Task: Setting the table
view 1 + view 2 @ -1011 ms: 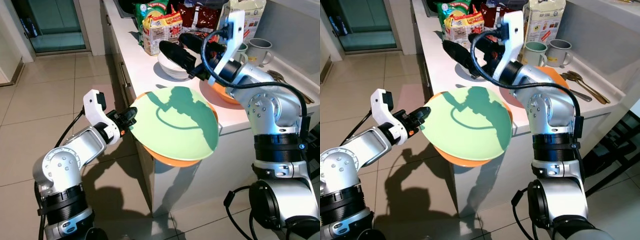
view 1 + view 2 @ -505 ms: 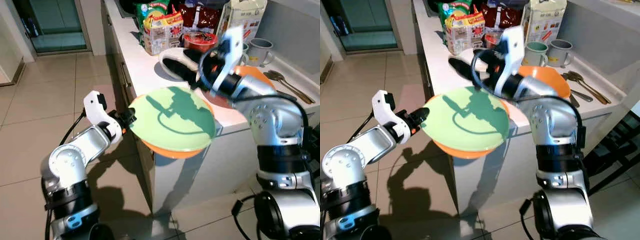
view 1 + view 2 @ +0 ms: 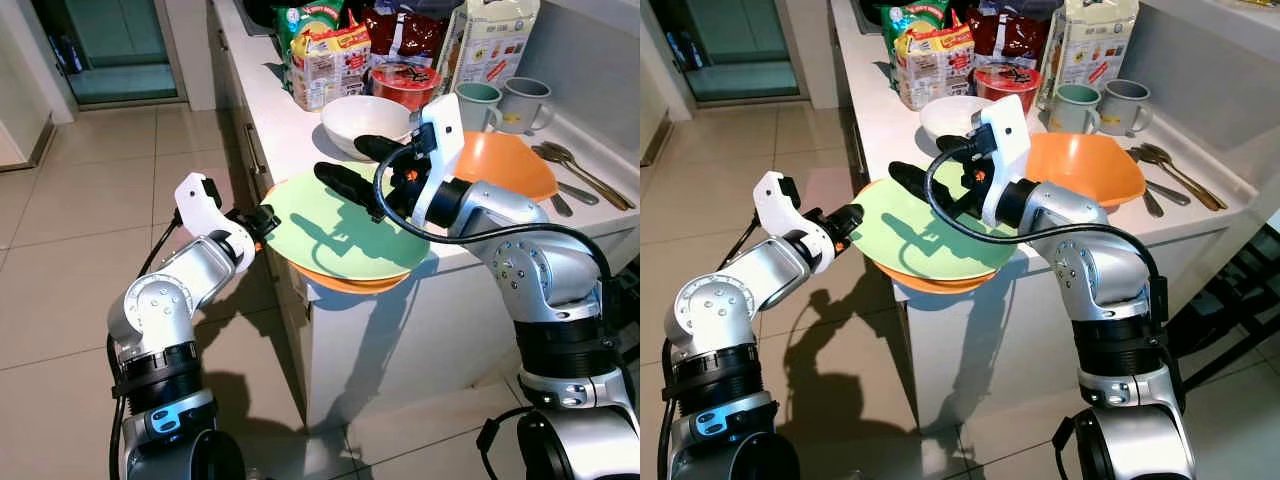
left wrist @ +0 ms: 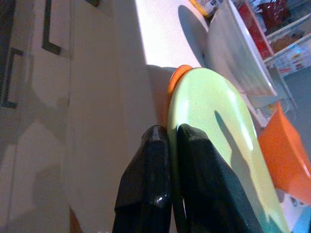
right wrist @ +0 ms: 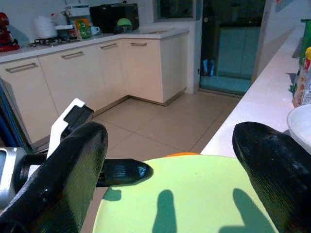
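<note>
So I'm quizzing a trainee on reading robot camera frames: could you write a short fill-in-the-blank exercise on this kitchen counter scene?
1. The left gripper is shut on the rim of the round light green plate, which lies on top of an ____ plate.
2. The right gripper hovers above that green plate with its jaws ____.
3. The white ceramic bowl stands on the ____ countertop.
4. Beside the two metal spoons sits a large ____ bowl.

Missing words: orange; open; white; orange
</note>
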Controlling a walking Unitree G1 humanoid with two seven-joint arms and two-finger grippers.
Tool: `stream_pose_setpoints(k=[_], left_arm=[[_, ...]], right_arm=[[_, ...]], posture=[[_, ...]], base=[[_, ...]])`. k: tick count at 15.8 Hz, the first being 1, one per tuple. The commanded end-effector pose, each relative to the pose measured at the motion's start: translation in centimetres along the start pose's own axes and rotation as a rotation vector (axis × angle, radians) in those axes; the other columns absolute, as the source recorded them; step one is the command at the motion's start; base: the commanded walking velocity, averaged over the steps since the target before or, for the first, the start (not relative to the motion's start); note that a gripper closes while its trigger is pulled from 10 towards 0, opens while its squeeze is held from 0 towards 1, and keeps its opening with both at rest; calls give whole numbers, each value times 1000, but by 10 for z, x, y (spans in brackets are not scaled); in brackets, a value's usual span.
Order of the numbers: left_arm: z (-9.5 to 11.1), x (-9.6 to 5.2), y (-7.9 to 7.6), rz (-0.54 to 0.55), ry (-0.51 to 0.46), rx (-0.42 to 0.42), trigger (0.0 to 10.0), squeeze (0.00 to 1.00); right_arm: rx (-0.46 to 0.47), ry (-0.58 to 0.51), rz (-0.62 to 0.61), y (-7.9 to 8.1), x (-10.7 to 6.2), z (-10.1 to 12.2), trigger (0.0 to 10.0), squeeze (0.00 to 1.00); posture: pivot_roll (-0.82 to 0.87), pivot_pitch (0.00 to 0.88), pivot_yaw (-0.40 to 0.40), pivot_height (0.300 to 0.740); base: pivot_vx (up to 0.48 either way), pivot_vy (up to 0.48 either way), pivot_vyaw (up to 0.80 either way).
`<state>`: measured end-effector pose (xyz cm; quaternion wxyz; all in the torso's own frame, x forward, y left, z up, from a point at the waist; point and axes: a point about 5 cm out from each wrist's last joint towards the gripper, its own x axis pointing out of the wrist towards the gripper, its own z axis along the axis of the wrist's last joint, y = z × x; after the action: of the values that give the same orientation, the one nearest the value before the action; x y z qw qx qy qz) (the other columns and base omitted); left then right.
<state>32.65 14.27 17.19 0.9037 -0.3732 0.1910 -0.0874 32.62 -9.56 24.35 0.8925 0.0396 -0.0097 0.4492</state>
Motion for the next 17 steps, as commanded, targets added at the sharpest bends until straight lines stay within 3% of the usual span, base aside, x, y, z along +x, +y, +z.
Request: stream_pose_setpoints(k=[1, 4, 7, 10, 11, 13, 17], left_arm=[[7, 2, -11, -40, -25, 4, 0, 0], [22, -1, -25, -139, -100, -78, 0, 0], [25, 1, -21, -108, -134, -111, 0, 0], [25, 2, -13, -72, -138, -136, 0, 0], [20, 3, -9, -58, -108, -143, 0, 0], [14, 3, -7, -62, -75, -186, 0, 0], [2, 7, -3, -73, -20, -302, 0, 0]], right_arm=[[0, -2, -14, 0, -4, 0, 10000, 0], [8, -24, -55, -7, -6, 4, 10000, 0], [2, -23, -77, -10, -7, 4, 10000, 0], [-41, 81, -88, -9, -8, -11, 10000, 0], [-23, 153, -122, -9, -10, -25, 10000, 0], [64, 182, -232, -17, -13, -38, 10000, 0], [171, 178, -325, -24, -20, -54, 10000, 0]], posture=[[28, 0, 20, 740], [31, 0, 20, 740], [28, 0, 22, 740], [26, 0, 21, 740], [25, 0, 21, 740], [23, 0, 19, 740], [21, 0, 19, 740]], base=[[0, 0, 0], [0, 0, 0], [0, 0, 0], [0, 0, 0], [0, 0, 0], [0, 0, 0], [0, 0, 0]])
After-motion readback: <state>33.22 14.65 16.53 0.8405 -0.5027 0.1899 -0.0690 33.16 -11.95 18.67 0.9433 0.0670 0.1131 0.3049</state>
